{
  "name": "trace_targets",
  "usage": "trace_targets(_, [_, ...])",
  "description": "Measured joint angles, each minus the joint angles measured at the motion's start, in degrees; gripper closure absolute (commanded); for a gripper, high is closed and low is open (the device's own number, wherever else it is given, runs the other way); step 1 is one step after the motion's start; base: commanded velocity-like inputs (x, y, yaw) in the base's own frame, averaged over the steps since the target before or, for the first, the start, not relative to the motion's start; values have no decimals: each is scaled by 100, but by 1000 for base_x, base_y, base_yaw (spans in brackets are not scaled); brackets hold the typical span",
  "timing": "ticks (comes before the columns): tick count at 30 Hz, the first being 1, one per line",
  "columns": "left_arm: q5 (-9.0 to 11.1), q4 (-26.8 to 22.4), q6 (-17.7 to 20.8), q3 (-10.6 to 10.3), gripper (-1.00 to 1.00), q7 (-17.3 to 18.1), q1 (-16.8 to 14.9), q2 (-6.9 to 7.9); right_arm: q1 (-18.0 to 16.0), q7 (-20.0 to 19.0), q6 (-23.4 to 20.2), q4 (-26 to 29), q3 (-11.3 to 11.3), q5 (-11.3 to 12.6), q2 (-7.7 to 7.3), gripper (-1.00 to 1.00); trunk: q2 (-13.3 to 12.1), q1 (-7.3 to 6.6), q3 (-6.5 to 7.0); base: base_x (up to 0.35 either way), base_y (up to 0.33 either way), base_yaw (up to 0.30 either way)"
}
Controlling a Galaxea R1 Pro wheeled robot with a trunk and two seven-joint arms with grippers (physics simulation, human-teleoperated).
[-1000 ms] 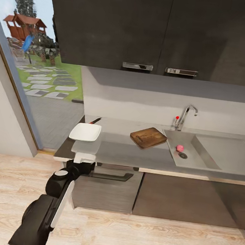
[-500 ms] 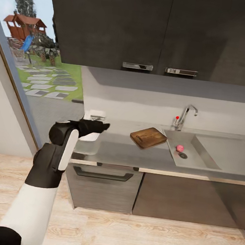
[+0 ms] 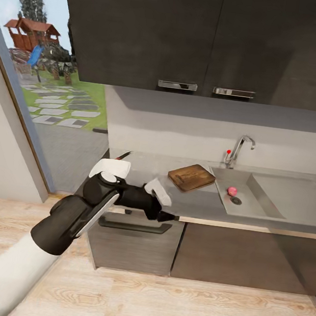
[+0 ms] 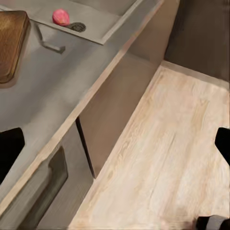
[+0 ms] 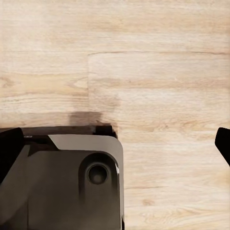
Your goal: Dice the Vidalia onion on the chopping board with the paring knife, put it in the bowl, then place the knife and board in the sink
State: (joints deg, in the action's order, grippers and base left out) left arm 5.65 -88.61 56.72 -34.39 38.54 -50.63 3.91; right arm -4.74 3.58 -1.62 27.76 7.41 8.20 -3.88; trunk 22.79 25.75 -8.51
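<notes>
The pinkish Vidalia onion (image 3: pixel 232 191) lies in the sink (image 3: pixel 266 201) beside the round drain; the left wrist view also catches the onion (image 4: pixel 60 17). Left of the basin the chopping board (image 3: pixel 191 177) rests on the countertop (image 3: pixel 197 202). The white bowl (image 3: pixel 108 167) is partly covered by my left arm, and the paring knife (image 3: pixel 124 155) pokes out behind it. My left gripper (image 3: pixel 167 217) hangs at the counter's front edge, below the board, its fingers (image 4: pixel 9 151) spread wide and empty. My right gripper (image 5: pixel 115 148) is open over the wooden floor.
A chrome tap (image 3: pixel 238 150) with a red knob stands behind the sink. Dark wall cabinets (image 3: pixel 207 40) hang above the counter. Grey drawers with a dark handle (image 3: pixel 135 224) sit under it. A window (image 3: pixel 52 90) is at the left. The robot's base (image 5: pixel 72 182) is below the right gripper.
My left arm first rose from below the counter up to the bowl, then swung right and down to the counter's front edge, uncovering most of the bowl and the knife.
</notes>
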Motion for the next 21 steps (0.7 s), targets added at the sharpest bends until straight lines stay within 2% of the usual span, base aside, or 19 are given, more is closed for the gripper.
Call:
trace_targets(1, [-71, -1, -27, -6, -100, 182, 0, 51, 0, 0, 1, 0, 0, 0, 0, -100, 0, 0, 0, 0, 0, 0])
trace_targets(2, [-257, -4, -70, -14, -100, 505, 0, 127, 1, 0, 2, 0, 1, 0, 0, -100, 0, 0, 0, 0, 0, 0])
trace_targets(3, [-608, -10, -111, -19, -100, 977, 0, 198, 1, 0, 3, -3, 1, -2, 0, -100, 0, 0, 0, 0, 0, 0])
trace_targets(4, [-735, -12, -123, -19, -100, 1158, 0, 215, 0, 0, 3, -4, 1, -3, 0, -100, 0, 0, 0, 0, 0, 0])
trace_targets(5, [-948, -14, -134, -16, -100, 1485, -1, 237, -1, 0, 3, -6, 2, -5, 2, -100, 0, 0, 0, 0, 0, 0])
trace_targets(7, [-1135, -15, -143, 2, -100, 1782, -1, 252, -2, 0, 3, -7, 2, -7, 5, -100, 0, 0, 0, 0, 0, 0])
trace_targets(9, [-1416, -17, -169, 150, -100, 2146, -1, 271, -1, 0, 3, -8, 6, -8, 7, -100, 0, 0, 0, 0, 0, 0])
trace_targets(10, [-1463, -17, -174, 231, -100, 2203, -1, 278, -1, 0, 3, -9, 7, -8, 8, -100, 0, 0, 0, 0, 0, 0])
trace_targets(13, [-1584, -18, -267, 728, -100, 2437, -1, 311, -1, 0, 3, -9, 9, -9, 13, -100, 0, 0, 0, 0, 0, 0])
trace_targets(16, [-1639, -14, -450, 930, -100, 2888, -1, 342, -1, 0, 3, -9, 10, -9, 16, -100, 0, 0, 0, 0, 0, 0])
trace_targets(17, [-1706, -12, -556, 979, -100, 3171, -1, 359, 0, 0, 3, -9, 10, -9, 17, -100, 0, 0, 0, 0, 0, 0])
trace_targets(18, [-2024, -11, -721, 1031, -100, 3609, -1, 377, 1, 0, 3, -9, 10, -9, 17, -100, 0, 0, 0, 0, 0, 0])
trace_targets(19, [-2153, -10, -752, 1041, -100, 3694, -1, 379, -1, 0, 3, -9, 10, -9, 18, -100, 0, 0, 0, 0, 0, 0])
trace_targets(20, [-2413, -10, -788, 1055, -100, 3803, -1, 378, 0, 0, 3, -9, 11, -9, 18, -100, 0, 0, 0, 0, 0, 0])
trace_targets(21, [-2545, -10, -802, 1060, -100, 3845, -1, 377, 0, 0, 3, -9, 11, -9, 18, -100, 0, 0, 0, 0, 0, 0])
